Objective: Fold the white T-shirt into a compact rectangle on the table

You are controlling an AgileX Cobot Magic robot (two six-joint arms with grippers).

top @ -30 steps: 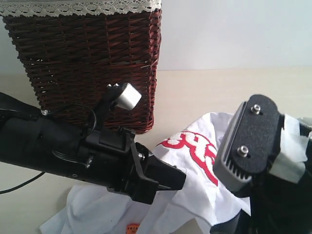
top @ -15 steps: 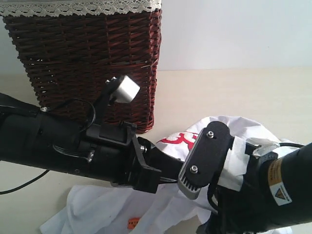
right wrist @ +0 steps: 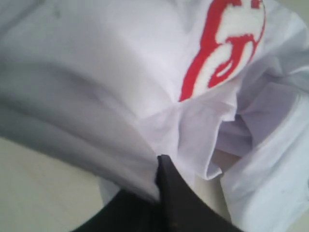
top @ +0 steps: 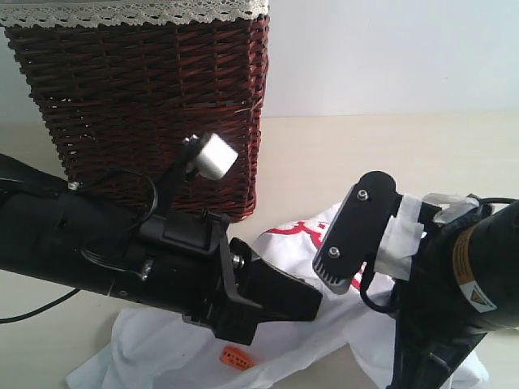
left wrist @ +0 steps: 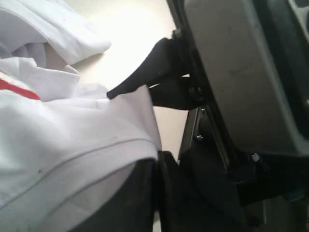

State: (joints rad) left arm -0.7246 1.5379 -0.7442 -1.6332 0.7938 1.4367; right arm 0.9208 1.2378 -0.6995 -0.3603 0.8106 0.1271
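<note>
Left gripper point(left wrist: 155, 166) and right gripper point(right wrist: 161, 163) are each clamped on a fold of the white T-shirt point(top: 308, 339), bunched on the table point(top: 365, 154).

A dark reddish-brown wicker basket point(top: 146, 89) stands upright at the back, filling the left half of the exterior view. Its sides are woven from tight horizontal strands, and one squared corner faces forward and to the right. A band of white lace trim point(top: 138, 11) runs along its rim, cut off by the upper edge of the view. The lower left of the basket is hidden. Behind it rises a plain, pale grey-white wall point(top: 389, 53).
</note>
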